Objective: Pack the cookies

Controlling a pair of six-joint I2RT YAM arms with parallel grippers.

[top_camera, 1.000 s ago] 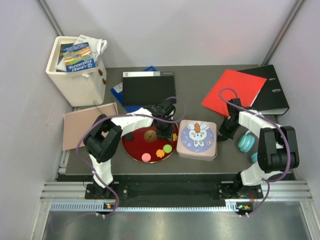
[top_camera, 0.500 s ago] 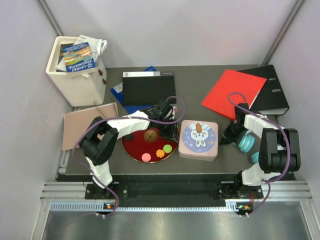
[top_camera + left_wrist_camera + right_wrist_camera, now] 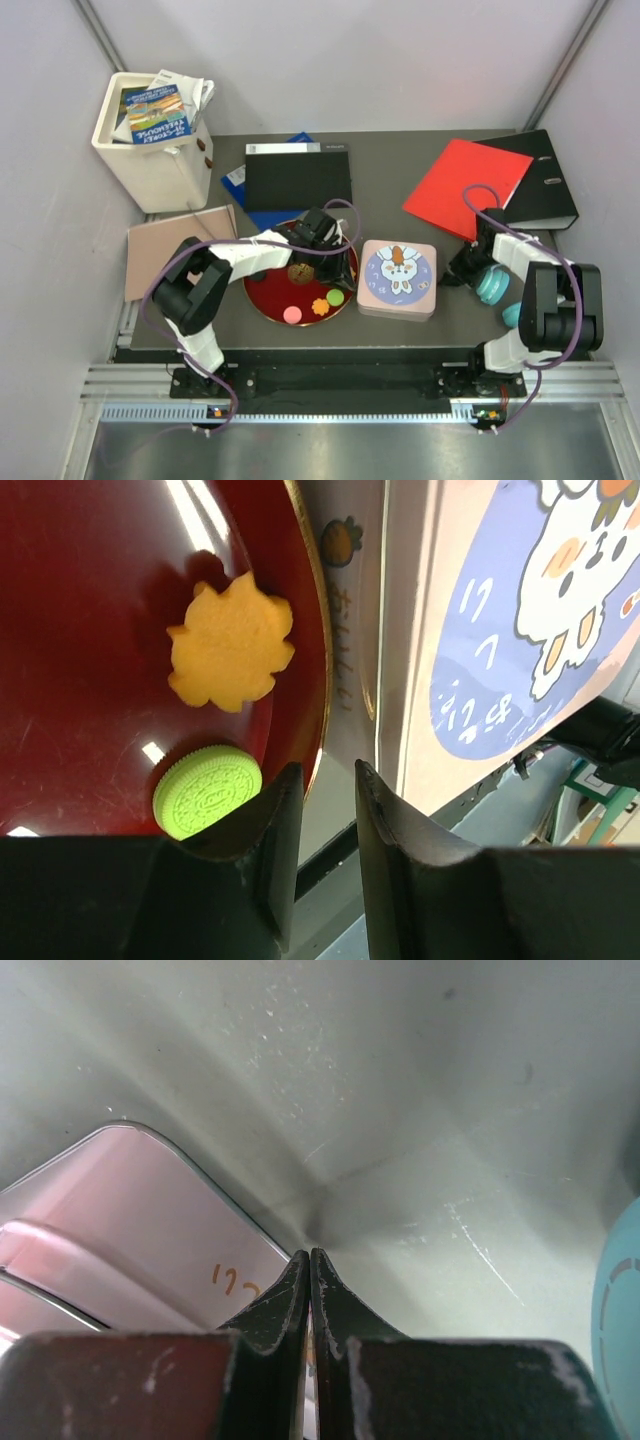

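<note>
A pink cookie [image 3: 292,314], an orange leaf-shaped cookie [image 3: 230,650] and a green cookie [image 3: 207,791] lie on the red plate [image 3: 262,300] at the centre of the top view; the left claw [image 3: 327,772] hangs slightly parted and empty over the plate's rim, just beside the green cookie; the right claw [image 3: 310,1257] is pressed closed on nothing, near a corner of the rabbit-printed tin [image 3: 396,279] on the counter [image 3: 390,180].

Three cookies lie flat in a row along the near-right inner rim of the red plate [image 3: 262,300]: pink round cookie [image 3: 292,314], orange cookie [image 3: 320,307], leaf-edged, in the middle; green cookie [image 3: 335,297], round, embossed, close beside the orange, not touching
</note>
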